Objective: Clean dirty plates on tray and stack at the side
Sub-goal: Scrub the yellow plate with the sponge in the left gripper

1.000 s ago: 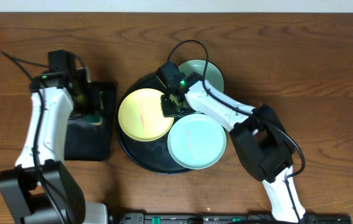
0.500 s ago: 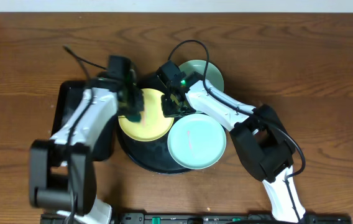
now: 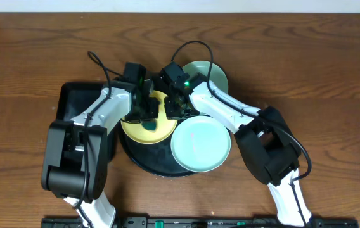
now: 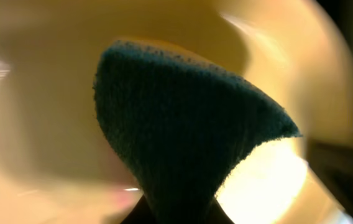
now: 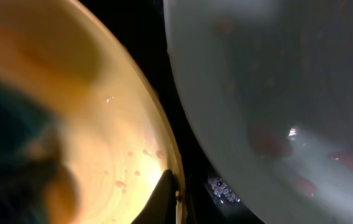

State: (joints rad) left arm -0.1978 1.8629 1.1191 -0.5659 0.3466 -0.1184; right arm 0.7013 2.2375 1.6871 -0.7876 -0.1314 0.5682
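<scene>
- Nearest, at lower centre of the overhead view, a pale mint-blue round plastic plate (image 3: 200, 144) lies on the large round glossy black tray (image 3: 139, 158).
- Mid-frame, the left gripper (image 3: 146, 116) is clamped on a dark teal sponge (image 4: 183, 137) pressed to the pale yellow round plastic plate (image 3: 132, 132), so scrubbing is in hand.
- Beside it, the right gripper (image 3: 175, 106) seems pinched on that plate's rim, steadying it.
- Farthest, at upper centre, a second mint-blue plate (image 3: 213, 71) overhangs the tray.
- Next, probably: wipe over the reddish specks (image 5: 122, 183), then lift the plate aside.
</scene>
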